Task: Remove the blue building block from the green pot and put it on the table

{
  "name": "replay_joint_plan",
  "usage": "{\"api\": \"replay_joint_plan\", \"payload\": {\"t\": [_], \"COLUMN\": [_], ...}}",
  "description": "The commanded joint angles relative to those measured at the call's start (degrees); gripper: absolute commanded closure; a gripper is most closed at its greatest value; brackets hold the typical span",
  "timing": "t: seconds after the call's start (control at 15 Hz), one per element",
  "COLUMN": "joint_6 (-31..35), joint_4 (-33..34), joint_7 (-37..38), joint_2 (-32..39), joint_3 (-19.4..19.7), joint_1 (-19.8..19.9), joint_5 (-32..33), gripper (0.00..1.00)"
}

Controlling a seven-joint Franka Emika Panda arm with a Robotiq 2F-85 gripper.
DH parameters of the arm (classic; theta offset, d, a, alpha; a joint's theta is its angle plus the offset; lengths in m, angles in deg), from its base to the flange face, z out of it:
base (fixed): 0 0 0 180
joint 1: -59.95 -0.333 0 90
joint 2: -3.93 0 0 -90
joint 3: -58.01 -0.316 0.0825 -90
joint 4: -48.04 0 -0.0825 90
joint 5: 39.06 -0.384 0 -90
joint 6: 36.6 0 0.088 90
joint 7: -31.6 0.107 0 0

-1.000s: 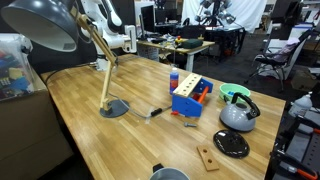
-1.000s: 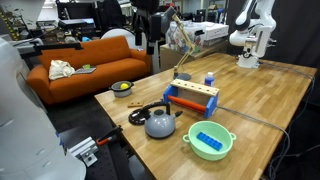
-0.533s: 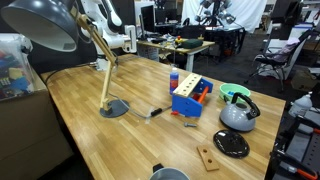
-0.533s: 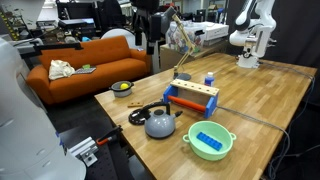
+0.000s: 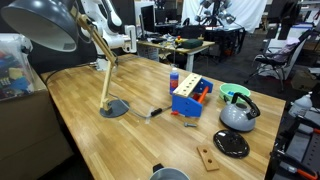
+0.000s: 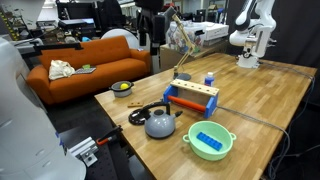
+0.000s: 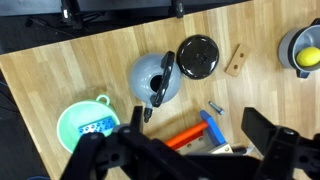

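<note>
The small blue oblong building block (image 7: 95, 127) lies inside the bright green round shallow pot (image 7: 85, 125), at the lower left of the wrist view. In an exterior view the block (image 6: 208, 138) shows in the pot (image 6: 209, 142) at the lower centre of the frame, near the front edge of the light-brown wooden plank table (image 6: 270, 110). Just beside the pot stands a grey metal kettle with a black handle (image 7: 158, 80), and next to that lie a round black lid (image 7: 197, 57) and a small wooden piece (image 7: 236, 60). A blue box with orange parts (image 7: 200, 135) sits lower centre, partly behind the gripper (image 7: 190, 152). Its 2 dark, blurred fingers (image 7: 268, 140) stand wide apart with nothing between them, high above the tabletop. A grey bowl holding something yellow (image 7: 303, 50) sits at the right edge.
</note>
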Motion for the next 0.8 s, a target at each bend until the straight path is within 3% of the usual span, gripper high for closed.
{"api": "replay_joint_plan", "payload": {"t": [0.0,0.27,0.33,0.73], "joint_6": [1.5,6.11,5.76,6.0], "joint_4": [3.95,7.14,4.74,5.12], "joint_7": [2.94,6.57,4.34,4.4], "joint_2": [7.0,14.75,11.71,12.26], "joint_3": [0.93,1.84,1.82,1.66], "joint_1": [2.92,5.94,5.02,5.07], "joint_5": [-1.17,0.67,0.09,0.15], "gripper": [0.0,0.0,0.0,0.0]}}
